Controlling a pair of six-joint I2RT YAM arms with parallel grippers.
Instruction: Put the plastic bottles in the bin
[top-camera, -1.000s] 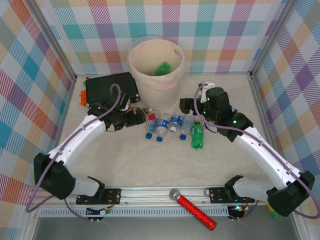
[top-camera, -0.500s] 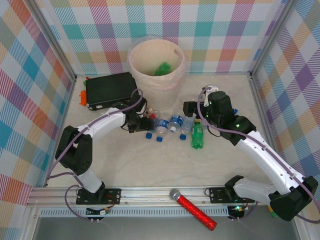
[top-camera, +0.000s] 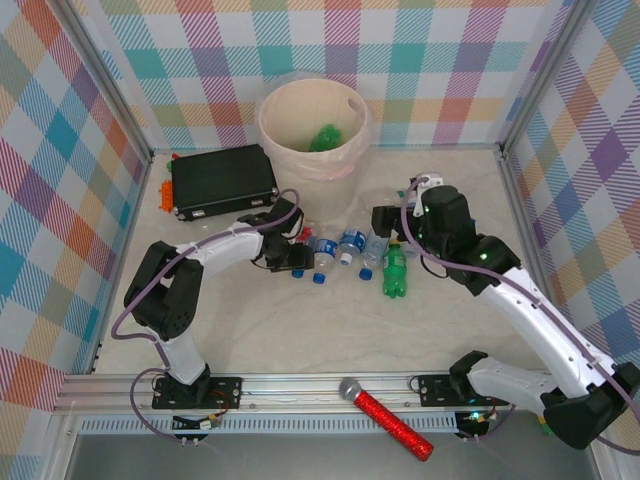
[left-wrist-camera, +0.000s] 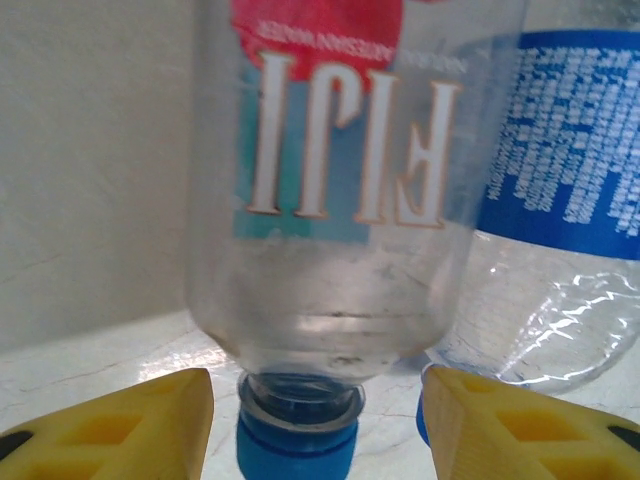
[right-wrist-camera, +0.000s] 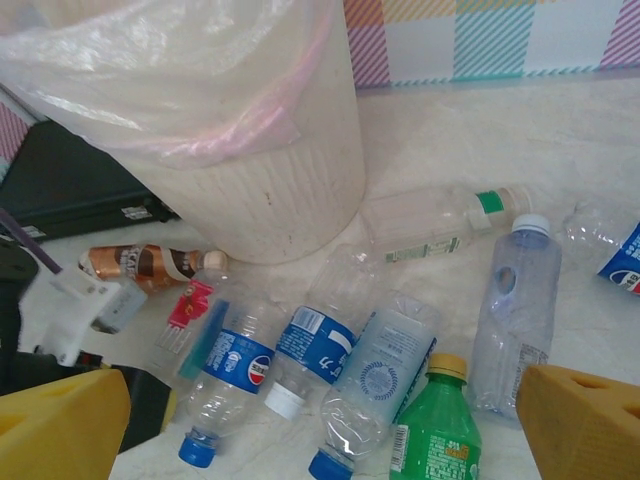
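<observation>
My left pincer (left-wrist-camera: 315, 430) sits low on the worktop (top-camera: 330, 330) with its jaws partway open, one yellow fingertip (left-wrist-camera: 150, 420) on each side of the blue cap of a clear Fiji bottle (left-wrist-camera: 330, 250). There is a gap on both sides, so I have no grip on it. Just beside that bottle lies a blue-labelled bottle (left-wrist-camera: 560, 200), and the two appear to touch. From above, this pincer is at the left end of the row of plastic bottles (top-camera: 345, 250), in front of the bin (top-camera: 300, 165).

My right pincer (right-wrist-camera: 325, 430) is spread wide and holds nothing. It hangs over the right end of the same row, and below it I see a Pepsi-labelled bottle (right-wrist-camera: 235, 385), a green bottle (right-wrist-camera: 435, 435) with a yellow cap, a tall clear bottle (right-wrist-camera: 515, 310) with a white cap, and a brown bottle (right-wrist-camera: 140, 263) lying close to the foot of the bin. A clear bottle with a green band (right-wrist-camera: 440, 222) lies on its side near the bin wall.

Inside the bin, one green bottle (top-camera: 325, 137) is already in place. A black case (top-camera: 222, 178) lies to the left of the bin
</observation>
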